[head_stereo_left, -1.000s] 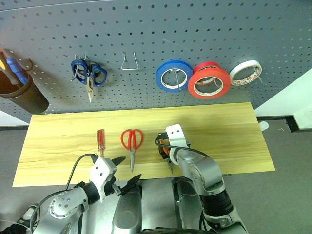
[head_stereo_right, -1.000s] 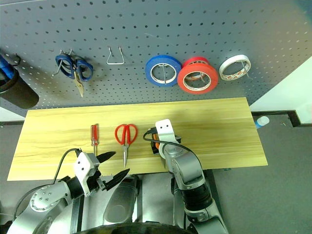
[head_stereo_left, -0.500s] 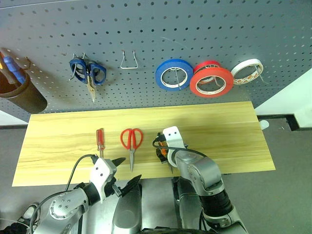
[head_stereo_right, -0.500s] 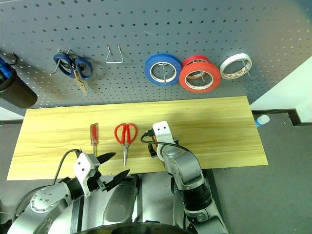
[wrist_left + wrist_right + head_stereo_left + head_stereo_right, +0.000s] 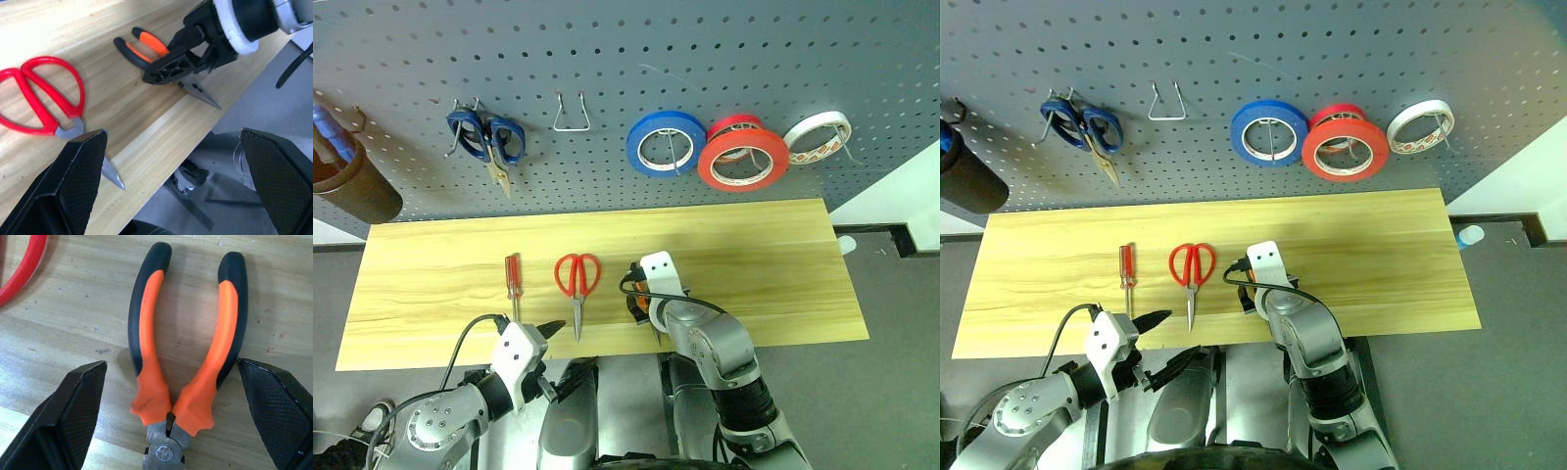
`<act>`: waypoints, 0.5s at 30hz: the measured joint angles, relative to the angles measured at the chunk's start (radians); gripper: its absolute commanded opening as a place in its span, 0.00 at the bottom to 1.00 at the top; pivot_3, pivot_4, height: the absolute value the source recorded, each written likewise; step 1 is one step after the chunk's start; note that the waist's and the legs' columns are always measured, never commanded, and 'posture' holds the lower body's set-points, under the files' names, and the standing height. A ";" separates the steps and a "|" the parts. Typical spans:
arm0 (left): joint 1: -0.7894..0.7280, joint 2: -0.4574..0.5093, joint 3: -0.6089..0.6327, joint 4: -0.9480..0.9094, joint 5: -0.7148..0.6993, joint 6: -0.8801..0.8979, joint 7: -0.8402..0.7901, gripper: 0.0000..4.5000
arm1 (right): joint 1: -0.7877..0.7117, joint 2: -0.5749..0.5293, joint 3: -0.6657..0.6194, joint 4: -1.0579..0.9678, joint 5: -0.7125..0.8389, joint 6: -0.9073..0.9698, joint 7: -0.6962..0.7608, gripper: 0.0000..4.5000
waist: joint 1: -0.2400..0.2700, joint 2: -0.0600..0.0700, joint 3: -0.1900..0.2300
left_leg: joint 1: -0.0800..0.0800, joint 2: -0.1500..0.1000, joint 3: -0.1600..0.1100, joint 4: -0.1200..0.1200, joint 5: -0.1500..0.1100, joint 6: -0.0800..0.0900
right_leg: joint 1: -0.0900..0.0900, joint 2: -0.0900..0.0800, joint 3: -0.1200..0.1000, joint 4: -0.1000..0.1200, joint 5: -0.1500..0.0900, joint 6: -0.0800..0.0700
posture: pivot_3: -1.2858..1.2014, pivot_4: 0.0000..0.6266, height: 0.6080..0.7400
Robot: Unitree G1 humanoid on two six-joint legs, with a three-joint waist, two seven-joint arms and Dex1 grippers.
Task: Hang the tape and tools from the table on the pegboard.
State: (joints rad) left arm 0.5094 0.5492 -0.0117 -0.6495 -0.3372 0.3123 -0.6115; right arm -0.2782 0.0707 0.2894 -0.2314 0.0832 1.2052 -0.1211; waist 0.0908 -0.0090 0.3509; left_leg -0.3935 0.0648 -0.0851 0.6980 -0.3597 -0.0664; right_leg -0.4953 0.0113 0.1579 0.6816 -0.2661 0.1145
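Over the last second almost nothing of mine has moved; my view has tipped a little, so the pegboard and the table sit slightly differently in it, but the things lie where they lay. Starting at my left, my left gripper hangs at the table's near edge with its fingers spread wide, holding nothing; just beyond it lies the screwdriver, then the red scissors flat with their blades pointing toward me; neither is touched. Further right, my right gripper is tilted down over the pliers, its fingers spread to either side of the orange-and-black handles and not yet closed on them; I judge the pliers are my next pick, and that closing squarely across both handles is what the grasp needs. Up to the right, the red tape already hangs on the pegboard beside the blue roll; three tools remain on the table.
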 measured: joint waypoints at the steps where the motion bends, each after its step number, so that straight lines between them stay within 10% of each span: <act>1: 0.001 0.000 0.000 -0.002 0.000 0.004 0.002 1.00 | 0.000 0.000 0.000 0.000 0.000 -0.001 0.000 0.99 | 0.000 0.000 0.000 | 0.000 0.000 0.000 0.000 0.000 0.000 | 0.000 0.000 0.000 0.000 0.000 0.000 | 0.65 0.61 0.52; 9: 0.005 0.000 0.000 -0.002 -0.001 0.011 0.004 1.00 | 0.000 0.000 -0.002 -0.001 -0.002 -0.006 0.001 0.49 | -0.001 0.001 0.005 | 0.000 0.000 0.000 0.000 0.000 0.000 | 0.000 0.000 0.000 0.000 0.000 0.000 | 0.65 0.60 0.52; 15: -0.006 -0.003 0.000 -0.002 -0.001 0.012 0.005 1.00 | 0.000 0.000 -0.001 -0.001 -0.002 -0.007 0.003 0.45 | -0.001 0.001 0.005 | 0.000 0.000 0.000 0.000 0.000 0.000 | -0.001 0.000 0.000 0.000 0.000 0.000 | 0.65 0.59 0.52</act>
State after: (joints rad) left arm 0.5032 0.5466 -0.0116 -0.6513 -0.3383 0.3240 -0.6069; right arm -0.2785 0.0707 0.2884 -0.2324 0.0817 1.1979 -0.1182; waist 0.0895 -0.0077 0.3557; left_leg -0.3938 0.0648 -0.0852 0.6979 -0.3597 -0.0665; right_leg -0.4958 0.0113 0.1579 0.6817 -0.2662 0.1144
